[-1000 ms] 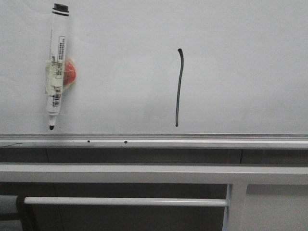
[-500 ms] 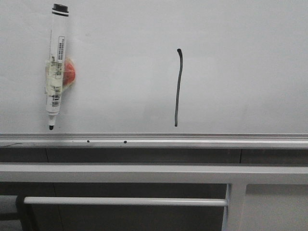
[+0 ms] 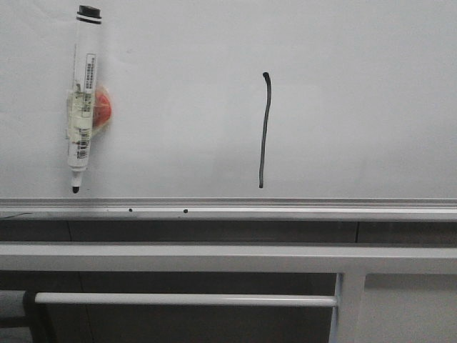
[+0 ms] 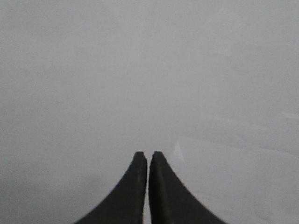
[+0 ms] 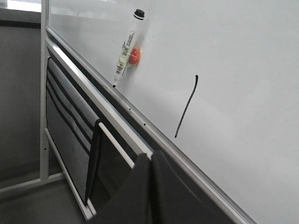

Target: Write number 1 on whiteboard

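The number 1 [image 3: 265, 130] is a thin black, slightly curved stroke with a small hook at its top, drawn on the whiteboard [image 3: 357, 93] right of centre. It also shows in the right wrist view [image 5: 187, 106]. A white marker pen [image 3: 83, 100] with a black cap hangs upright at the board's left on a red magnet [image 3: 103, 107]; it also shows in the right wrist view [image 5: 126, 48]. My left gripper [image 4: 148, 155] is shut and empty, facing a plain grey-white surface. My right gripper [image 5: 150, 154] is shut and empty, below the board's silver bottom rail [image 5: 154, 133]. Neither gripper shows in the front view.
The silver rail [image 3: 285, 209] with two small dark holes [image 3: 186, 211] runs under the board. Grey metal frame bars [image 3: 214, 257] and a thinner rod [image 3: 186, 299] lie below it, with an upright post [image 3: 348, 307] at the right.
The marker, the stroke and the rail sit a few pixels further left in the front view than a second ago; nothing else differs.
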Tool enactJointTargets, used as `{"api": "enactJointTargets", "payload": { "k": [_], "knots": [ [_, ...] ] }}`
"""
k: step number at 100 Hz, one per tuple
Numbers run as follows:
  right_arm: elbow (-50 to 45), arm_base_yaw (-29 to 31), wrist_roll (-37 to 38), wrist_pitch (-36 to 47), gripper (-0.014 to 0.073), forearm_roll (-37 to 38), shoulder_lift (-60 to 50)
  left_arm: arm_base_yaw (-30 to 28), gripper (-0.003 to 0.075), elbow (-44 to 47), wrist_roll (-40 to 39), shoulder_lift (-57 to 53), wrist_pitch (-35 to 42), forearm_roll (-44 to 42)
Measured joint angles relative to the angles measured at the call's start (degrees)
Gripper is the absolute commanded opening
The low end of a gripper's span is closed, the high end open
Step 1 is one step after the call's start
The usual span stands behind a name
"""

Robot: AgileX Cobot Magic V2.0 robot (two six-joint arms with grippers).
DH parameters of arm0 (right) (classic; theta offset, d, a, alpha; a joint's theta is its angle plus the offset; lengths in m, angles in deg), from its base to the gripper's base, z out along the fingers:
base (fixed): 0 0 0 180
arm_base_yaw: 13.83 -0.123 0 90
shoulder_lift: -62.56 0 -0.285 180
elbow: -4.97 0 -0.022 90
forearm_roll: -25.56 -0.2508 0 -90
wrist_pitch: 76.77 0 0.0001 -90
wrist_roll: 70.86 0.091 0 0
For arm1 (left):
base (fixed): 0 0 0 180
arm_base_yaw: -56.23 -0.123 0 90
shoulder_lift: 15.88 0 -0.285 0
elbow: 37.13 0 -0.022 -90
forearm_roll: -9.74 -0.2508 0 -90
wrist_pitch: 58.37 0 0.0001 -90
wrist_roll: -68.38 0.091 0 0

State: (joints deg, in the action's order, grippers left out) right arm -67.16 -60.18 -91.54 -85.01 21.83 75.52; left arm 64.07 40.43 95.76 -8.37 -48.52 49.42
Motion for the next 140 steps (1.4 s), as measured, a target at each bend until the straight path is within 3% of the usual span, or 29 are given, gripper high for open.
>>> {"api": "enactJointTargets", "payload": {
  "k": [22,45,46,47,75,91,140],
  "knots": [
    [0.00,0.00,0.00,0.00,-0.0063,0.00,0.00,-1.64,-0.0020,0.00,-3.77,0.00,-0.18,-10.56],
    [0.00,0.00,-0.12,0.00,-0.0063,0.00,0.00,-6.72,-0.0020,0.00,-22.06,0.00,-6.54,-29.53],
    [0.00,0.00,-0.12,0.00,-0.0063,0.00,0.00,-6.87,-0.0020,0.00,-27.38,0.00,-7.04,-29.92],
    [0.00,0.00,-0.12,0.00,-0.0063,0.00,0.00,-6.88,-0.0020,0.00,-23.23,0.00,-8.08,-30.31],
    [0.00,0.00,-0.12,0.00,-0.0063,0.00,0.00,-7.11,-0.0020,0.00,-27.38,0.00,-27.43,-39.26],
    [0.00,0.00,-0.12,0.00,-0.0063,0.00,0.00,-7.11,-0.0020,0.00,-27.38,0.00,-28.81,-42.88],
    [0.00,0.00,0.00,0.00,-0.0063,0.00,0.00,-3.96,-0.0020,0.00,-27.38,0.00,-28.81,-42.44]
  ]
}}
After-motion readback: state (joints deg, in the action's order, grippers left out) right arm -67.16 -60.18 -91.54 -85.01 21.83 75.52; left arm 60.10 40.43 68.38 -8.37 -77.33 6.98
